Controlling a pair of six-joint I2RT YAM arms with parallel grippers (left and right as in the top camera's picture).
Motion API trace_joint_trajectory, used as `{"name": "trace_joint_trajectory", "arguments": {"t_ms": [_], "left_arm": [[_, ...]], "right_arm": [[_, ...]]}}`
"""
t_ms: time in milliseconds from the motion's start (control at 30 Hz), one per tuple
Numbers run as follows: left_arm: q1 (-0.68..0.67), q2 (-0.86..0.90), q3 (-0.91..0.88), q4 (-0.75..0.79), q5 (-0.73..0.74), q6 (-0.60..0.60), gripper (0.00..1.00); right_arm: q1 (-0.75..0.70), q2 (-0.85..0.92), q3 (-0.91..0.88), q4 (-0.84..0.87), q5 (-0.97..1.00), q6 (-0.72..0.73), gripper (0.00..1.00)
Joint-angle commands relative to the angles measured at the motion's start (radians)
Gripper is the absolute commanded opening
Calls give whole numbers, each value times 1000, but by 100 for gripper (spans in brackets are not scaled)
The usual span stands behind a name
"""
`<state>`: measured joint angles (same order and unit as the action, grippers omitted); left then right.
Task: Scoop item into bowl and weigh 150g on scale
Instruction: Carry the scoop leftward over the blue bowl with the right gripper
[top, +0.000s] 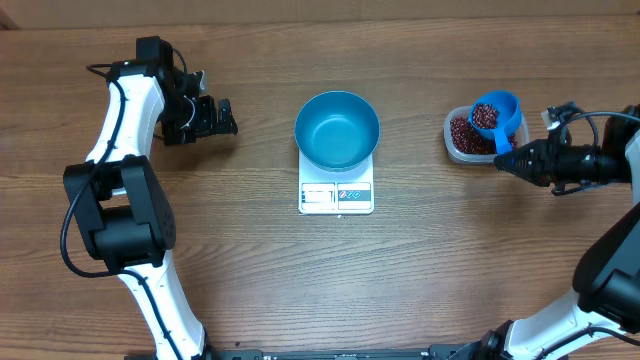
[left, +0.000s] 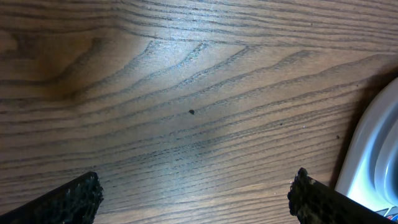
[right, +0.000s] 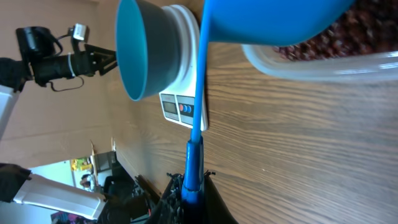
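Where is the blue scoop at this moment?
Overhead view: the blue scoop is on the right side, over the clear tub of beans, its handle clamped in the right gripper, right of the bowl.

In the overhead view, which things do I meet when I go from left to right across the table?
left tool → bowl, sitting on the scale → clear tub of beans → right tool. The scoop overlaps the tub and the right tool, so it is left out.

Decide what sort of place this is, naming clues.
Probably a robotics lab bench: two robot arms flank a wooden table holding a bowl on a scale and a tub of beans.
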<state>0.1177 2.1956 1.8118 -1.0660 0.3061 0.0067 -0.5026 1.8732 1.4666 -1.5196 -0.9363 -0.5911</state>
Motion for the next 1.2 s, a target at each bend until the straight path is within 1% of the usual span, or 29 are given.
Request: {"name": "trace_joint_trajectory", "arguments": {"t_ms": [0,167,267,467,567,767,800,900,967,1167], "left_arm": [[-7,8,8,1,-2,15,100],[-7,8,8,1,-2,15,99],[-7,8,8,1,-2,16,99],[-7,8,8,1,-2,15,100],[-7,8,8,1,-2,15,100],[-7,8,8,1,-3,16,100],[-7,8,8,1,-2,16,100],[-7,8,8,1,-3,16,100],[-7,8,8,1,-2,15,100],[-7,8,8,1,-2,16,100]], "right_arm": [[47,-3,100,-10,-74,-45,4],[190,-3,171,6,-91,-7,4],[303,-3,171,82,-91,54,4],[474,-3,171,214,-90,169,4],[555,-3,171,263,-85,180,4],[655,-3,171,325,-69,185,4],[663,-3,171,332,-49,194,4],[706,-3,171,378,123,250,4],[737,-3,171,398,239,252,4],[827,-3,171,415,486,251,4]]}}
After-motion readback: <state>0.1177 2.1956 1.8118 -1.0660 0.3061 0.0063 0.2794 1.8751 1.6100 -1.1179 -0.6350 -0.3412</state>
